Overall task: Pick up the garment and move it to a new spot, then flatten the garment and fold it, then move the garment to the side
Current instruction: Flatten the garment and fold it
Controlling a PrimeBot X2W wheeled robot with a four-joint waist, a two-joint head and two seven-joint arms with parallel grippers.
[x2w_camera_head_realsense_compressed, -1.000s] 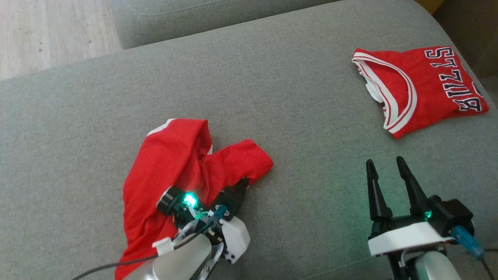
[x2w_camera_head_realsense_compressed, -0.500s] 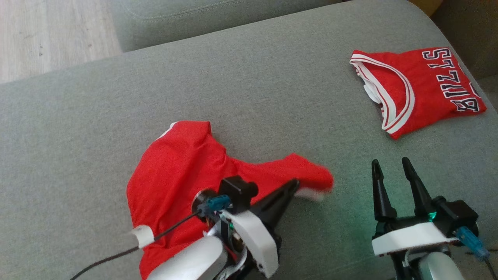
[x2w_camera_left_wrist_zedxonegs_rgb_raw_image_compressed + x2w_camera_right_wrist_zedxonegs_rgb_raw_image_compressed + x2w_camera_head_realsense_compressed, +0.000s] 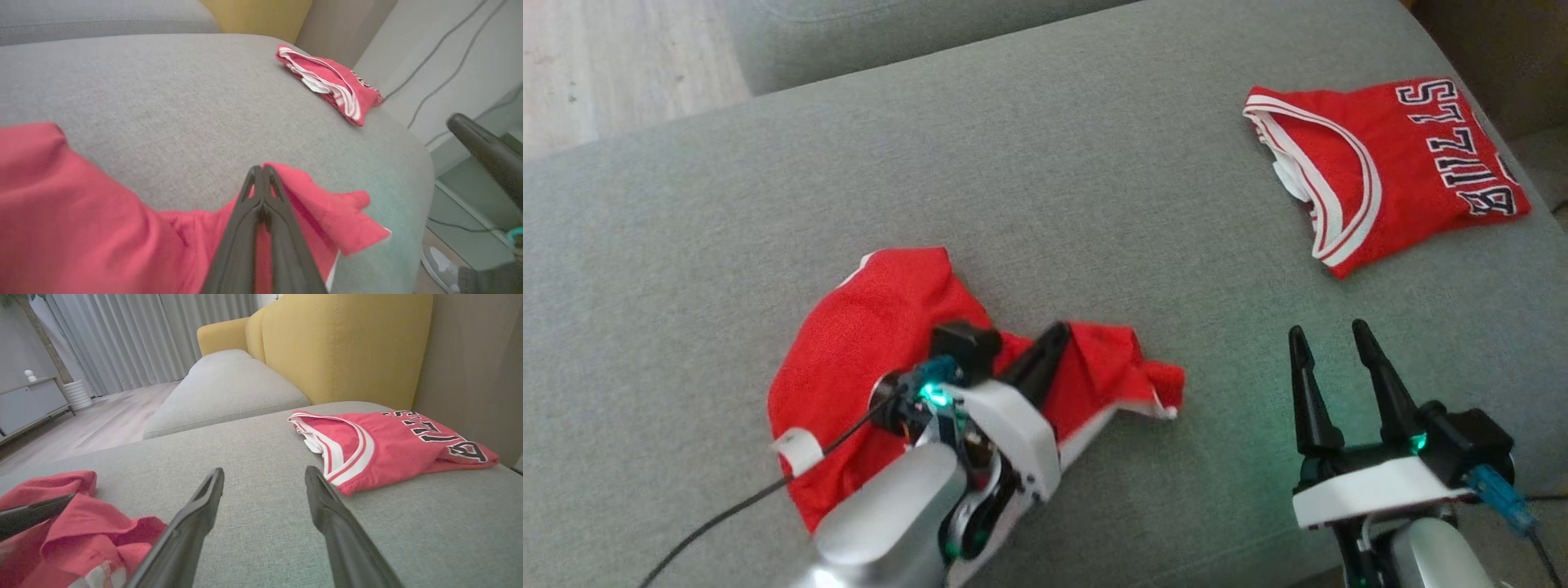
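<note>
On a grey sofa cushion [image 3: 1054, 163], the robot's left gripper [image 3: 1058, 333] is clamped tight, its two dark fingers pressed together with a fold of the crumpled red garment [image 3: 866, 327] caught at their tips. The garment lies in a heap on the near left part of the cushion. The pale forearm and wrist housing cover its middle from the head camera, so its cut cannot be made out; a strip of white trim shows along the near right edge. From the left wrist, the closed gripper [image 3: 261, 169] rises out of red cloth [image 3: 81, 212] that runs off the frame's left and bottom edges.

The right gripper [image 3: 1327, 335] hovers well apart on the near right, fingers spread wide and holding nothing. Through its own camera, the spread gripper [image 3: 263, 473] frames bare cushion, with the garment [image 3: 81, 526] cut off at lower left.

A second red jersey [image 3: 1405, 155], folded, with white-striped edging, lies at the far right corner. Its lettering reads sideways from the head camera.
</note>
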